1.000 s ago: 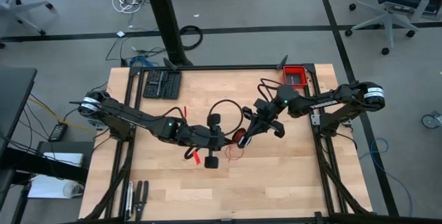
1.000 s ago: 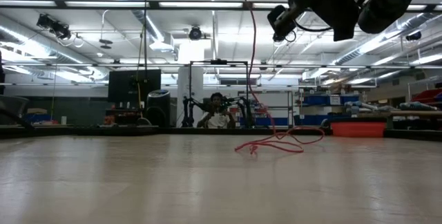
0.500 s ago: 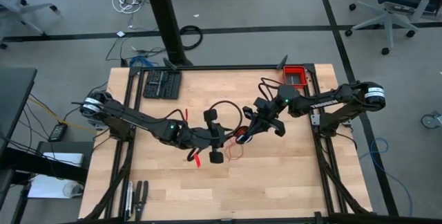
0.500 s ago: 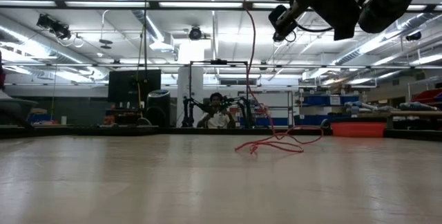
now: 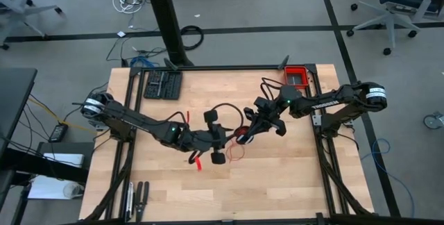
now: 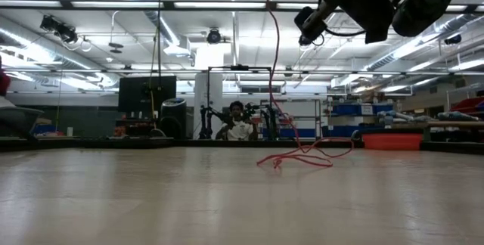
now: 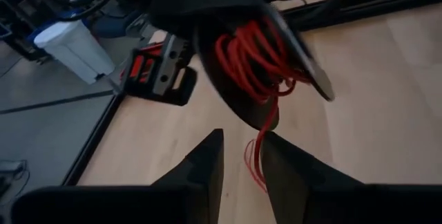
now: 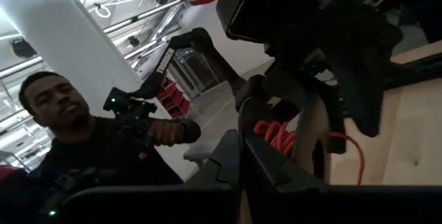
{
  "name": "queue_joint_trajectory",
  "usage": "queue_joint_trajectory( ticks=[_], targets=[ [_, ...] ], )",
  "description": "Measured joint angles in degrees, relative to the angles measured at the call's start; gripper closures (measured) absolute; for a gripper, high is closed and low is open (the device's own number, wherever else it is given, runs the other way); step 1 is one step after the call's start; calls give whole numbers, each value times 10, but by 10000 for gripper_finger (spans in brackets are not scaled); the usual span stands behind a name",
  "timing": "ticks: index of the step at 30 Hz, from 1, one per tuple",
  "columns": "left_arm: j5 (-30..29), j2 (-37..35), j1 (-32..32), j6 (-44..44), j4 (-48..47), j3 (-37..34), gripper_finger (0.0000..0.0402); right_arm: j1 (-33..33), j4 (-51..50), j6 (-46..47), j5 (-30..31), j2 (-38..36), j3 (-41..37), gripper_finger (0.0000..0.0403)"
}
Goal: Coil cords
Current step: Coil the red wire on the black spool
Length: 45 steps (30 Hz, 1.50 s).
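Note:
The red cord is mostly wound into a small coil [image 7: 252,58] on a small spool held by my right gripper [image 8: 240,148], which is shut and raised above the table's middle [image 5: 243,136]. From the coil one strand hangs straight down [image 6: 272,71] to a loose tangle lying on the table [image 6: 302,156] [image 5: 236,153]. My left gripper [image 7: 242,158] is open and points at the coil from the table's left [image 5: 227,139]. In the left wrist view the hanging strand [image 7: 259,156] shows in the gap between its fingertips. My right gripper carries the cord's coil [image 7: 242,68], wound in several turns on the spool at its shut fingertips, lifted clear of the table. The fingers lie about level and come from the table's right. The free strand hangs slack below them. Whether my left gripper touches the strand, I cannot tell.
A thick black cable loop [image 5: 225,110] arches up from my left gripper. A red bin [image 5: 297,76] sits at the far right corner and a black tool tray [image 5: 161,84] at the far left. A person [image 8: 62,120] sits beyond the table.
My left gripper has turned at the wrist, swinging its fingers toward the right gripper and the coil. The coil and the tangle on the table have stayed where they were.

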Motion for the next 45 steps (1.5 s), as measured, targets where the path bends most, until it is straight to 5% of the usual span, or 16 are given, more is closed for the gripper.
queue_joint_trajectory(
  ticks=[21, 29, 45],
  targets=[
    [-55, 1, -15, -6, -8, 1, 294, -18, 11, 17, 5, 0, 0, 400],
    [-143, 23, -10, 55, 17, 4, 290, 5, 11, 14, 8, 2, 1, 400],
    [-136, 29, -51, 44, 9, 2, 291, 3, 20, -8, 7, -5, 1, 400]
  ],
)
